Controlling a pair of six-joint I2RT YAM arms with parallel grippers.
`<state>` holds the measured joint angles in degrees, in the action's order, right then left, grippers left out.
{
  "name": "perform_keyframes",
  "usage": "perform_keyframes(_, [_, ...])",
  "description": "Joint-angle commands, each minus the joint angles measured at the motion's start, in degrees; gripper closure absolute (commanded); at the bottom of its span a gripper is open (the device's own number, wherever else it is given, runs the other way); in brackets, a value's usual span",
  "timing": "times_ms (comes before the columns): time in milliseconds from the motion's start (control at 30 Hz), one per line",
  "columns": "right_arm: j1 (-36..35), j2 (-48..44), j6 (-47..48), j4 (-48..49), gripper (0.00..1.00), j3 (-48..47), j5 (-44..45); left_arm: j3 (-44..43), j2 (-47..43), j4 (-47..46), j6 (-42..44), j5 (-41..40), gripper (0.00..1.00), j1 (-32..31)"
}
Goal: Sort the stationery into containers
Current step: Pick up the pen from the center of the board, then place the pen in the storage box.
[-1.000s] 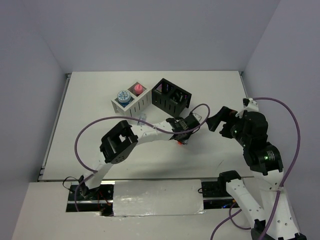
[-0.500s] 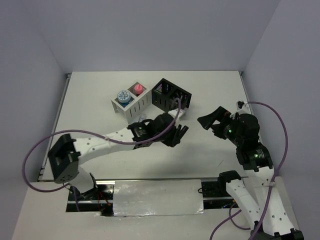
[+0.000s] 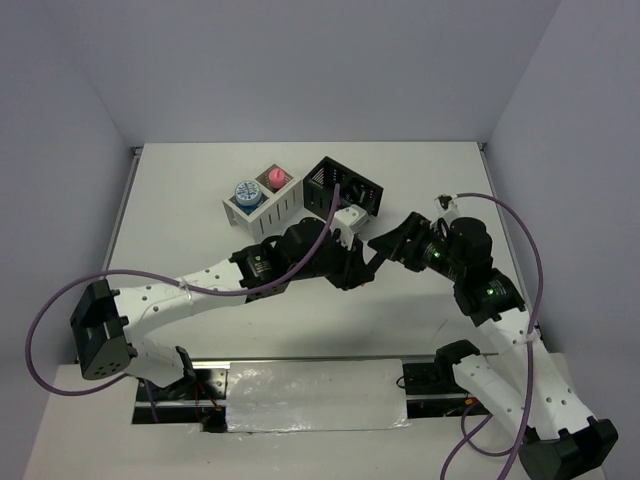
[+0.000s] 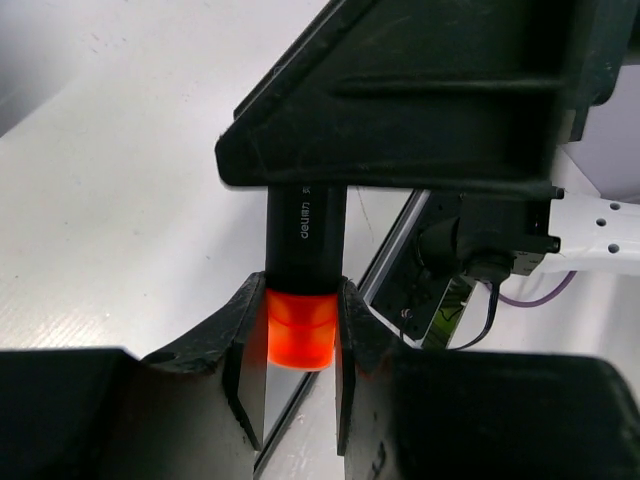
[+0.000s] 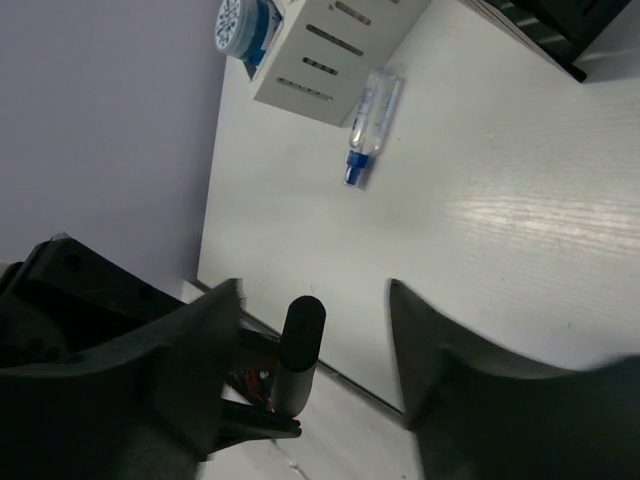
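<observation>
My left gripper (image 4: 300, 292) is shut on the orange cap of a black-bodied highlighter (image 4: 304, 225), held up off the table. My right gripper (image 5: 315, 290) is open, its two fingers standing either side of the highlighter's black end (image 5: 301, 325) without touching it. From above, the two grippers meet nose to nose, the left gripper (image 3: 355, 265) and the right gripper (image 3: 388, 243), in front of the black container (image 3: 345, 188). The white container (image 3: 283, 205) holds a blue jar with a blue-white lid and a pink tube (image 3: 277, 179). A small clear bottle with a blue top (image 5: 369, 125) lies on the table beside the white container (image 5: 330, 50).
The left arm (image 3: 190, 290) stretches across the near middle of the table, its purple cable (image 3: 40, 320) looping out to the left. The right arm (image 3: 490, 300) rises at the right. A silver-taped strip (image 3: 310, 395) runs along the near edge.
The left gripper has carried the highlighter up towards the right gripper. The right gripper has come left over the highlighter's black end, its jaws narrowing.
</observation>
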<state>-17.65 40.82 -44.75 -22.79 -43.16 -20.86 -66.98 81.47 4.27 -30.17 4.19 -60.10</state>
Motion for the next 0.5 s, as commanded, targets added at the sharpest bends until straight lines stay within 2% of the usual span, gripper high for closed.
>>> perform_keyframes(0, [-0.19, 0.58, -0.25, 2.93, 0.39, 0.53, 0.47, -1.92, 0.71, -3.39, 0.64, 1.36, 1.00, -0.11])
perform_keyframes(67, [-0.37, 0.93, 0.28, 2.40, 0.55, 0.18, 0.21, -2.28, 0.88, -2.96, 1.17, 0.92, 1.00, -0.02])
perform_keyframes(100, [-0.28, 1.02, 0.45, 1.96, 0.72, -0.08, 0.03, -2.71, 1.06, -2.52, 1.17, 0.74, 1.00, 0.07])
perform_keyframes(133, [-0.19, 1.02, 0.89, 1.78, 0.80, -0.26, 0.12, -2.80, 1.41, -1.99, 1.08, 1.26, 1.00, 0.68])
perform_keyframes(233, [-0.37, 1.72, 1.51, 0.99, 1.00, -0.70, 0.30, -2.11, 1.15, -1.90, 0.29, 2.05, 0.99, 2.08])
perform_keyframes(267, [-0.28, 2.42, 1.86, 1.16, 1.00, -0.70, -0.05, -1.67, 0.45, -2.42, -0.32, 2.66, 0.94, 3.22])
perform_keyframes(300, [-0.37, 2.86, 2.04, 2.21, 1.00, -0.70, -0.32, -0.97, 0.01, -2.60, -0.59, 2.67, 0.68, 3.67])
perform_keyframes(333, [-0.37, 3.73, 2.99, 2.92, 1.00, -0.87, -0.49, -0.87, -0.35, -1.56, -0.76, 1.71, 0.47, 4.80])
perform_keyframes(367, [-0.28, 4.35, 3.79, 3.97, 1.00, -1.14, 0.03, -1.13, -0.78, 0.02, -1.03, 0.57, 0.19, 5.33])
perform_keyframes(400, [-0.19, 5.32, 5.19, 6.59, 1.00, -2.36, 0.73, -2.35, -0.96, 1.69, -1.03, -0.48, 0.01, 5.86])
perform_keyframes(467, [-0.19, 10.14, 10.81, 10.02, 1.00, -6.82, 3.98, -4.46, -1.40, 8.19, -1.29, -3.47, 0.01, 7.71])
